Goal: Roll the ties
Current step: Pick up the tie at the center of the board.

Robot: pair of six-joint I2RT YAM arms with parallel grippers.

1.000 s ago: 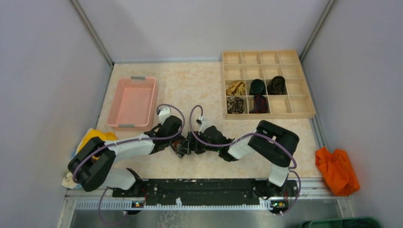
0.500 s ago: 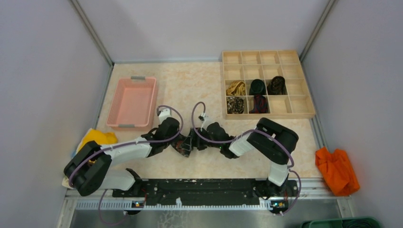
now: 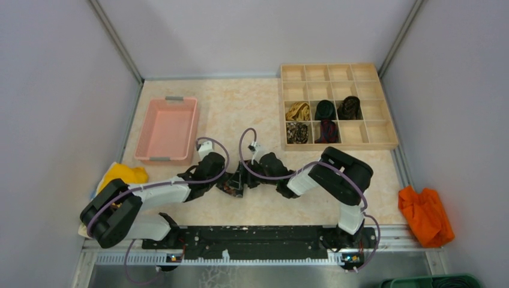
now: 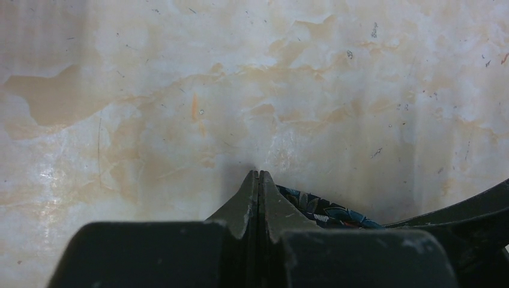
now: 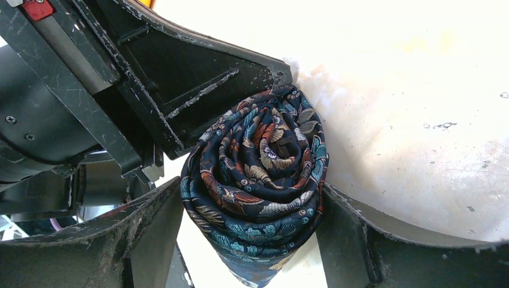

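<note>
Surface: cream marbled table point(image 3: 240, 108) between grey walls
Floral tie point(image 5: 264, 150): wound into a tight coil, dark blue with rust and teal leaves, about midway along the table's width, nearer its near edge
Right gripper point(image 5: 251, 198): one finger against each side of the coil, closing on it
Left gripper point(image 4: 259, 175): fingers pressed together, tips close to the table, resting against the coil's outer wrap
Wooden tray point(image 3: 390, 144): far right corner, five rolled ties point(image 3: 325, 109) in its near-left compartments
Pink bin point(image 3: 168, 126): by the left edge
</note>
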